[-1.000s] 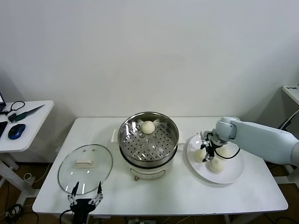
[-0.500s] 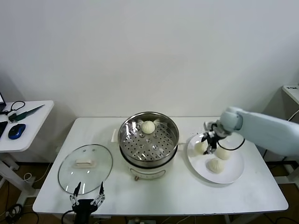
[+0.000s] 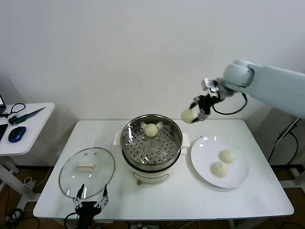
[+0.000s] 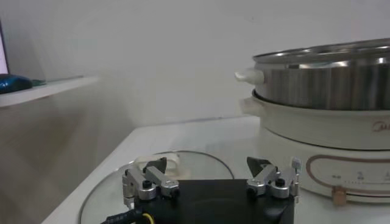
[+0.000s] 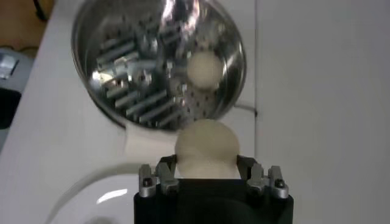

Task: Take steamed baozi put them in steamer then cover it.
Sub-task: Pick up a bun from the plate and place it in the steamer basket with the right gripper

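Observation:
My right gripper (image 3: pixel 192 114) is shut on a cream-white baozi (image 3: pixel 188 115) (image 5: pixel 206 146), held in the air just right of the steamer's rim. The steamer (image 3: pixel 151 145) (image 5: pixel 122 67) stands open at the table's middle, with one baozi (image 3: pixel 151 129) (image 5: pixel 203 70) on its perforated tray near the back. Two more baozi (image 3: pixel 228 156) (image 3: pixel 219 168) lie on the white plate (image 3: pixel 205 160) to the right. The glass cover (image 3: pixel 86 172) (image 4: pixel 183 164) lies flat on the table at the left. My left gripper (image 3: pixel 88 195) (image 4: pixel 210 173) hangs open at the table's front edge, just before the cover.
A side table (image 3: pixel 28 133) at the far left carries a blue mouse (image 3: pixel 16 134) and cables. The steamer's cream base (image 4: pixel 329 131) stands close beside my left gripper. A white wall backs the table.
My right gripper has lifted a baozi off the plate and carried it up and left toward the steamer. Two baozi stay on the plate. The left arm has moved only slightly.

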Controlling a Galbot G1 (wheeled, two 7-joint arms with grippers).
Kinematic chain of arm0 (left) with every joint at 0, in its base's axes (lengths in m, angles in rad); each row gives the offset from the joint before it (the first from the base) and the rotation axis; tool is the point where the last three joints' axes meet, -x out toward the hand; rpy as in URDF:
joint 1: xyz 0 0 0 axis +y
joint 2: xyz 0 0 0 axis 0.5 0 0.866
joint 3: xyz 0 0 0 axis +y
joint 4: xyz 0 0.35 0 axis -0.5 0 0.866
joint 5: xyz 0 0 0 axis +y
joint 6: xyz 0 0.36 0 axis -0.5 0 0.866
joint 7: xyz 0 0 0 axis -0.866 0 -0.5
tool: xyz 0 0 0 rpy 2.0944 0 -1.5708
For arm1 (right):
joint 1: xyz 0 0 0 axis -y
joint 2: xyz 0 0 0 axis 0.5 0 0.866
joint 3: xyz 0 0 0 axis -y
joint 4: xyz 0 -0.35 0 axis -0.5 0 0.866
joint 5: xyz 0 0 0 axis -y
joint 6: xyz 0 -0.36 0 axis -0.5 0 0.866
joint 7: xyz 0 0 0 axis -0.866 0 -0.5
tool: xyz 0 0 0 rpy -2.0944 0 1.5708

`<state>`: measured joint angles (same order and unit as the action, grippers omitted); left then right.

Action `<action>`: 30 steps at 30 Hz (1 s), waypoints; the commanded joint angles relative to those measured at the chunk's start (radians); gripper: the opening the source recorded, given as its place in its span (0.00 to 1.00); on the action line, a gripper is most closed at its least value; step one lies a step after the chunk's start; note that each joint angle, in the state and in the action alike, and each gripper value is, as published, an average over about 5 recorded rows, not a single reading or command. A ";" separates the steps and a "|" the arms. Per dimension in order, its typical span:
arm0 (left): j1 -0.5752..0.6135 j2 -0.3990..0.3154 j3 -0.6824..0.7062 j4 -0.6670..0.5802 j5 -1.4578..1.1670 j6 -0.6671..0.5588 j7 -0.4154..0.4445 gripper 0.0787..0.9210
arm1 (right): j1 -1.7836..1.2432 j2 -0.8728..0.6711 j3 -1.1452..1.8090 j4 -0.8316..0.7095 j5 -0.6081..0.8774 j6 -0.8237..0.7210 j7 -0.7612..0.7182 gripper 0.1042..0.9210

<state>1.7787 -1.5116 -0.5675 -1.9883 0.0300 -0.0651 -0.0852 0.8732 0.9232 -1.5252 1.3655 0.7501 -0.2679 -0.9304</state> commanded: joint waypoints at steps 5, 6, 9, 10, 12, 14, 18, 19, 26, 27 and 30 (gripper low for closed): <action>0.004 0.003 -0.005 -0.011 -0.002 0.004 0.001 0.88 | -0.018 0.350 -0.044 0.073 0.119 -0.105 0.153 0.68; 0.006 0.003 -0.006 -0.013 -0.002 0.004 0.001 0.88 | -0.040 0.368 -0.040 0.050 0.114 -0.118 0.170 0.68; 0.010 0.003 -0.007 -0.016 -0.002 0.004 0.000 0.88 | -0.106 0.410 -0.027 -0.012 0.087 -0.154 0.218 0.68; 0.012 0.003 -0.007 -0.016 -0.002 0.003 0.000 0.88 | -0.128 0.420 -0.023 -0.031 0.077 -0.165 0.230 0.68; 0.015 0.002 -0.008 -0.017 -0.002 0.002 0.000 0.88 | -0.165 0.435 -0.020 -0.061 0.060 -0.181 0.248 0.68; 0.017 0.003 -0.008 -0.017 -0.002 0.002 0.000 0.88 | -0.194 0.443 -0.020 -0.077 0.054 -0.194 0.261 0.68; 0.018 0.003 -0.009 -0.016 -0.002 0.002 0.000 0.88 | -0.244 0.455 -0.016 -0.100 0.037 -0.217 0.287 0.68; 0.018 0.004 -0.010 -0.015 -0.002 0.002 0.000 0.88 | -0.254 0.458 -0.014 -0.107 0.034 -0.222 0.293 0.68; 0.014 0.004 -0.007 -0.008 -0.002 0.003 0.000 0.88 | -0.288 0.471 -0.009 -0.138 0.023 -0.236 0.304 0.68; 0.013 0.004 -0.007 -0.008 -0.002 0.004 0.000 0.88 | -0.289 0.471 -0.008 -0.141 0.023 -0.236 0.304 0.68; 0.010 0.004 -0.007 -0.006 -0.002 0.005 0.000 0.88 | -0.295 0.470 -0.007 -0.144 0.022 -0.238 0.307 0.68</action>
<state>1.7881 -1.5083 -0.5747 -1.9951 0.0280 -0.0606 -0.0852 0.6340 1.3548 -1.5345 1.2541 0.7789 -0.4791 -0.6576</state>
